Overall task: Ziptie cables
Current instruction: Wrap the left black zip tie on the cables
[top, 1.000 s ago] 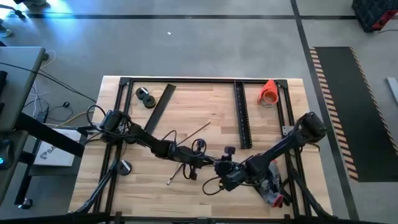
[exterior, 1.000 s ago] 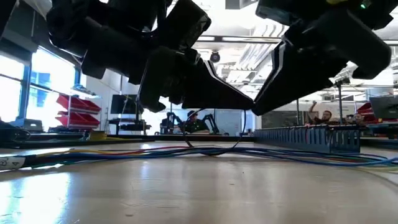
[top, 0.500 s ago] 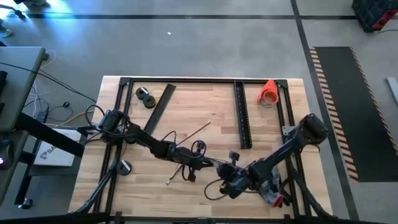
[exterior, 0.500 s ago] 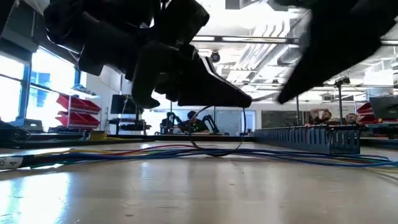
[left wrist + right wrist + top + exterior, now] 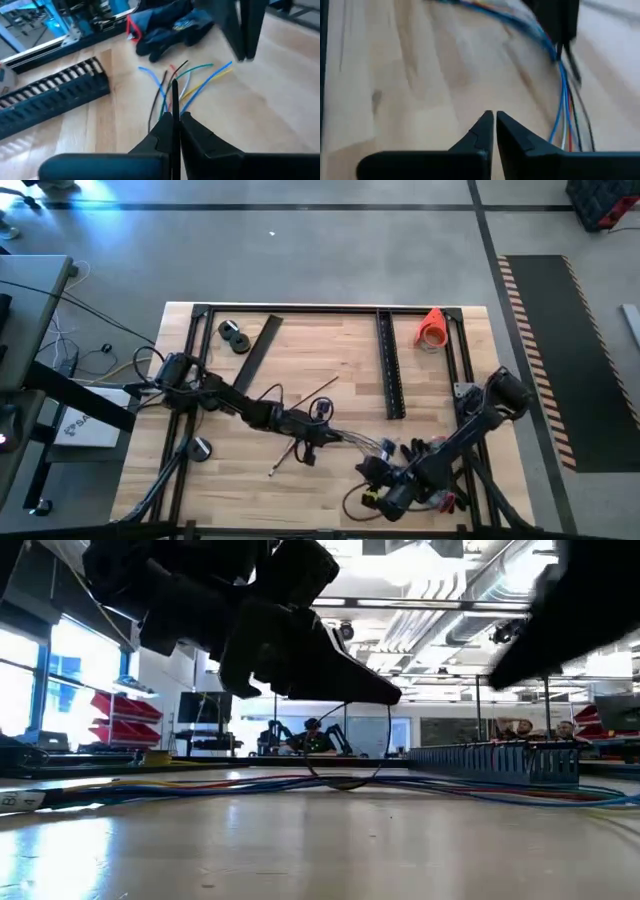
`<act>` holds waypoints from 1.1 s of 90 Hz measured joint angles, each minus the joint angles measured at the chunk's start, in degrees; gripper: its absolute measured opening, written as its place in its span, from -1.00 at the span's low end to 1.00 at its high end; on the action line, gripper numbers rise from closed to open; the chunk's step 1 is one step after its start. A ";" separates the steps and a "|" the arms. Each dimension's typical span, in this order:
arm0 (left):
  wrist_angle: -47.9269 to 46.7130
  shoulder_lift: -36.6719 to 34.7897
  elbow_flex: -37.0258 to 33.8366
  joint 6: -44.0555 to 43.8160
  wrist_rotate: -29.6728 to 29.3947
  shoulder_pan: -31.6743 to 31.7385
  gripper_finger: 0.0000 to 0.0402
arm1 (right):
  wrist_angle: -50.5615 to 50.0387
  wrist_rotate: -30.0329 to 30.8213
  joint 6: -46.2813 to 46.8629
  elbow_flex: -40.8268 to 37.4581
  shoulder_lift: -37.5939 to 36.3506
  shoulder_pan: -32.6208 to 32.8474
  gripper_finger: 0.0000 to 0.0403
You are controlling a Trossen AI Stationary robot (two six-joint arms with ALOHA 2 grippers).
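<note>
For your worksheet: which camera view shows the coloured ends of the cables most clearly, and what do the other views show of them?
The left wrist view: the cables fan out blue, green, yellow and red on the wood beyond the shut left gripper. The right wrist view shows a blurred blue strand bundle, the low view thin lines along the tabletop, and the high view only a pale streak.

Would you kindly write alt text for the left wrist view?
The left gripper, shut on a thin black strand, points over a wooden table at the cables, whose coloured ends fan out. Beyond lie a black perforated strip and a dark glove.
</note>
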 joint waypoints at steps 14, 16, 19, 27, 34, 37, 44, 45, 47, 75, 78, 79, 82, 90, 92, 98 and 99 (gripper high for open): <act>-0.23 0.00 0.00 -1.35 2.96 -0.05 -0.99 | 6.42 1.83 -14.47 0.00 -0.07 -2.90 -0.57; -0.23 0.00 0.00 -1.51 3.06 -0.10 -0.99 | 6.93 2.52 -16.25 0.00 -0.07 -3.13 -0.51; -0.24 0.00 0.00 -1.65 3.07 -0.11 -0.99 | 6.89 3.39 -18.05 0.00 -0.10 -3.49 -0.44; -0.19 0.02 0.00 -1.65 3.10 -0.26 -0.99 | 4.75 4.33 -19.73 0.00 -0.12 -4.44 -0.29; -0.13 0.02 0.00 -1.62 3.10 -0.42 -0.99 | 3.12 3.57 -19.56 0.00 0.04 -5.43 -0.23; -0.13 0.02 0.00 -1.63 3.10 -0.44 -0.99 | 2.95 2.75 -19.68 -0.01 0.12 -5.79 -0.23; -0.13 0.02 0.00 -1.66 3.10 -0.48 -0.99 | 2.98 1.67 -19.95 -0.07 0.47 -6.55 -0.25; -0.13 0.02 0.00 -1.66 3.11 -0.48 -0.99 | 3.00 1.60 -19.93 -0.07 0.47 -6.67 -0.26; -0.13 0.02 0.00 -1.66 3.10 -0.48 -0.99 | 2.99 1.59 -19.91 -0.07 0.51 -6.78 -0.28; -0.20 0.11 0.02 -1.66 3.14 -0.48 -0.99 | 1.96 -0.35 -20.10 -0.08 0.52 -7.99 -0.74; -0.30 0.13 0.02 -1.67 3.14 -0.48 -0.99 | 2.04 -0.40 -20.07 -0.20 0.52 -7.99 -0.79; -0.32 0.13 0.02 -1.69 3.14 -0.48 -0.99 | 2.02 -0.40 -20.07 -0.24 0.52 -7.99 -0.80; -0.31 0.13 0.02 -1.90 3.14 -0.48 -0.99 | 1.96 -0.32 -19.93 -0.28 0.52 -7.99 -0.84; -0.31 0.13 0.02 -2.12 3.18 -0.49 -0.99 | 1.98 -0.49 -19.84 -0.28 0.52 -7.97 -0.96; -0.33 0.13 0.02 -2.12 3.18 -0.49 -0.99 | 1.95 -0.73 -19.65 -0.28 0.52 -7.99 -0.97; -0.34 0.13 0.02 -2.16 3.18 -0.51 -0.99 | 1.59 -1.74 -18.14 -0.28 0.52 -7.99 -0.98; -0.32 0.13 0.02 -2.15 3.11 -0.52 -0.99 | 1.46 -1.90 -17.76 -0.28 0.52 -7.99 -0.98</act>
